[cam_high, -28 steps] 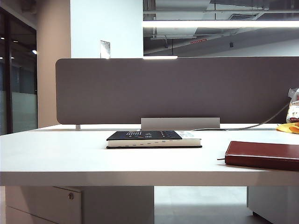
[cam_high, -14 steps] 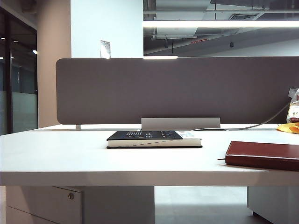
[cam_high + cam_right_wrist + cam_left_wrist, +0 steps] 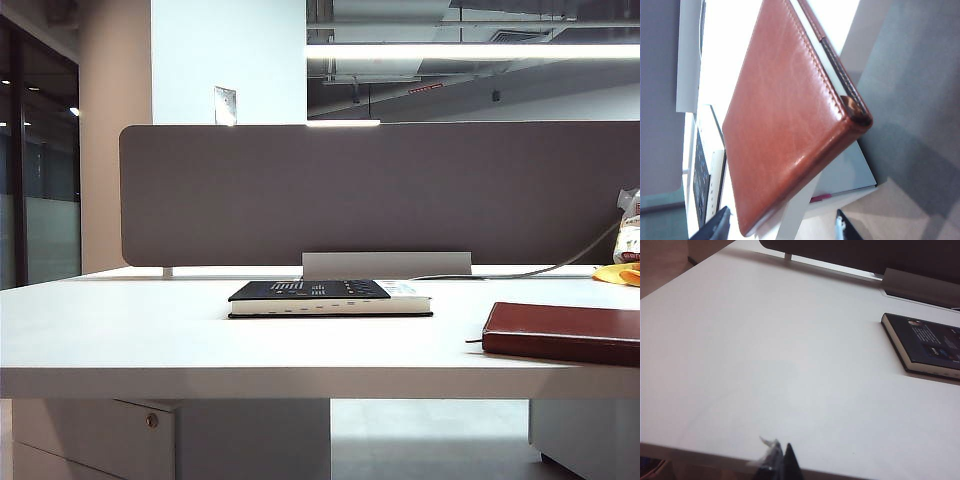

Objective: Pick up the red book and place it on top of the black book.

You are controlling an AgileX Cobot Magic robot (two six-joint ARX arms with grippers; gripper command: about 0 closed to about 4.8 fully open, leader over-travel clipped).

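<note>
- red book [image 3: 562,333] is seen flat on the white table [image 3: 150,335] at the right, near the front edge; ribbon marker [image 3: 473,341] sticks out.
- black book [image 3: 330,297] lies mid-table, well apart from it.
- right gripper [image 3: 782,227]: fingers spread apart, nothing held, red book [image 3: 785,120] close in front.
- left gripper [image 3: 777,465]: only tips seen at the table's front edge; closed, nothing held.

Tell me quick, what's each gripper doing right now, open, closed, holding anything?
Left gripper: closed, empty, at the near table edge, away from the black book.
Right gripper: open, holding nothing, close by the red book.
</note>
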